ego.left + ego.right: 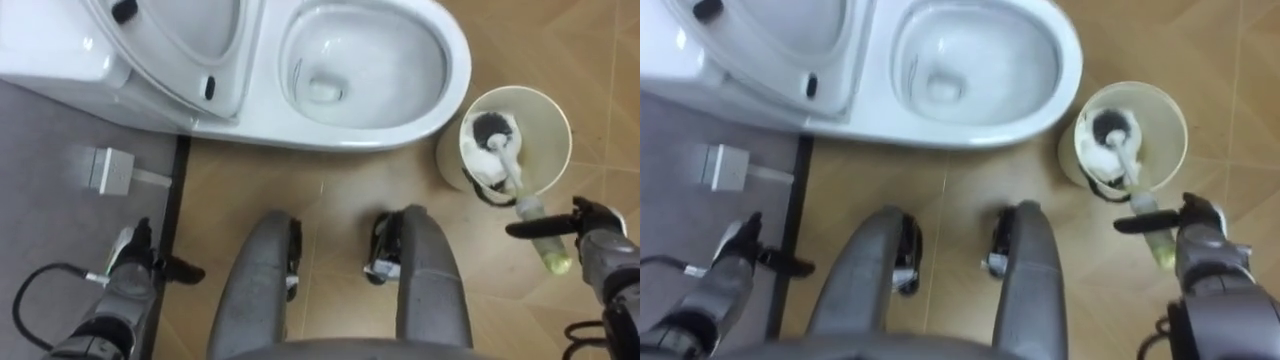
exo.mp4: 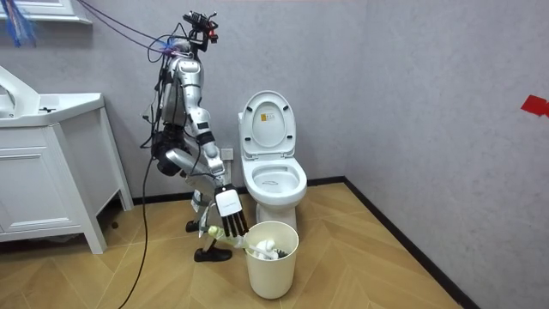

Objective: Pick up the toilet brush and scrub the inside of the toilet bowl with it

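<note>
**Toilet brush [image 1: 507, 165] still in its bin, right hand at the handle**

Brush stands head down in the white bin [image 1: 560, 108], just beside the toilet [image 1: 452, 75]; handle leans out toward the robot. Right hand [image 1: 600, 240] is at the handle's pale end, one dark finger lying across it. Fingers look straight, not yet wrapped (the room view agrees). Left hand [image 1: 135, 262] hangs slack and empty, low by the wall.

Step in hand, as I judge it: take hold. Close fully round the handle before lifting, then draw up along its lean so the head clears the rim without tipping the light bin.

Seat and lid [image 2: 267, 124] are up, bowl open. Floor [image 1: 330, 185] is wood parquet, likely slippery if dripped on. Grey wall with socket [image 1: 108, 170] and dark skirting [image 1: 180, 200]; white cabinet [image 2: 43, 189] stands well apart.
</note>
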You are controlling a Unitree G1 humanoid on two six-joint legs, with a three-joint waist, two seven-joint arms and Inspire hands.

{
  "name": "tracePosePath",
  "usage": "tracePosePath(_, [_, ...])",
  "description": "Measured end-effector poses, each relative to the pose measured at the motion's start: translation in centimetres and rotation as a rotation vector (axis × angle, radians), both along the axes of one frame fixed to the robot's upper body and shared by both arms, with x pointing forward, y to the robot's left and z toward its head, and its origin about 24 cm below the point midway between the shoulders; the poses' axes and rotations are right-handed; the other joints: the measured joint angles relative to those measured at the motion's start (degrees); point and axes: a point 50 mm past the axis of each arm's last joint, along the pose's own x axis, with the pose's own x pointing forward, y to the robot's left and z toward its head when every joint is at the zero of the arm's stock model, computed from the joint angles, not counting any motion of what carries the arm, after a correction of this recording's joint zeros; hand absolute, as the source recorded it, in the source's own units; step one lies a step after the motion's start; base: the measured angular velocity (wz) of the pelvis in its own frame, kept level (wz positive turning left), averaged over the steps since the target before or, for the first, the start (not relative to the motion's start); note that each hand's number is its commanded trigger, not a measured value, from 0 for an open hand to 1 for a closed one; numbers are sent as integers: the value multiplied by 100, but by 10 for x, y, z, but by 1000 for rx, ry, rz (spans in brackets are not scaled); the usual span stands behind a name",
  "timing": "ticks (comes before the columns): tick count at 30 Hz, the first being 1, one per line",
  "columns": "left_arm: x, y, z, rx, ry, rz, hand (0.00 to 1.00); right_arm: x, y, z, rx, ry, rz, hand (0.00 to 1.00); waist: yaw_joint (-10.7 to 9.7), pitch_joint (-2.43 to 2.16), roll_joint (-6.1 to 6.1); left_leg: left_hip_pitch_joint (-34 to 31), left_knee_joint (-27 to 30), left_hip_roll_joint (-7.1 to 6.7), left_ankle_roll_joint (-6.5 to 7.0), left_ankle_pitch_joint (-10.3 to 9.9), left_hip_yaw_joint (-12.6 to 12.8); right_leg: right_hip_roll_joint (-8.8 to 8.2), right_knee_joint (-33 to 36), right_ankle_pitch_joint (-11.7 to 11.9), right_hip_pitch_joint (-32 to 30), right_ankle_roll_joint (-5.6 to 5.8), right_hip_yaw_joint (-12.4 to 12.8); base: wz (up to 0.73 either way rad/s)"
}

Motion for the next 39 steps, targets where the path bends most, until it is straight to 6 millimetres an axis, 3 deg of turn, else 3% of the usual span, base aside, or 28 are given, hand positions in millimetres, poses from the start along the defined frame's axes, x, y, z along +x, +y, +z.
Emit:
tracePosePath(4, [2, 1, 1, -1, -4, -3, 0, 6, 2, 2, -12, 4, 31, 0, 27, 18, -28, -149, 28, 3, -4, 0, -16, 13, 14, 3, -135, -5, -4, 0])
tracePosePath(14, [12, 2, 6, 3, -25, -10, 0, -3, 4, -5, 33, 100, 70, 0, 159, 30, -41, -362, 32, 5, -2, -9, -18, 0, -3, 3, -339, -4, -28, 0])
tracePosePath(26, [5, 5, 2, -18, 43, -3, 0, -8, 5, -8, 90, 207, 188, 0, 239, 37, -27, -466, 25, 0, -18, -6, -192, -7, -80, -3, -322, -15, -194, 3])
tracePosePath(32, [10, 5, 3, -15, 49, 1, 0, -14, 3, -10, 108, 238, 192, 0, 310, 47, -10, -487, 30, -66, -18, -4, -234, -99, -44, -24, -323, -36, -255, 6])
tracePosePath(33, [11, 5, 4, -14, 48, 2, 0, -16, 2, -10, 113, 243, 191, 26, 310, 47, -10, -485, 39, -83, -17, -5, -240, -109, -26, -31, -323, -27, -250, 9])
tracePosePath(34, [11, 5, 4, -14, 48, 2, 0, -16, 2, -11, 115, 244, 192, 83, 311, 47, -10, -485, 46, -86, -16, -5, -240, -109, -19, -35, -323, -22, -246, 3])
tracePosePath(35, [12, 5, 4, -14, 46, 2, 0, -16, 2, -11, 117, 246, 191, 100, 314, 48, -10, -486, 58, -86, -15, -6, -240, -109, -14, -36, -323, -20, -244, 0])
tracePosePath(39, [14, 5, 5, -13, 43, -1, 0, -17, 2, -11, 126, 247, 188, 100, 317, 49, -2, -482, 73, -76, -15, -6, -239, -103, -9, -36, -315, -21, -251, 0])
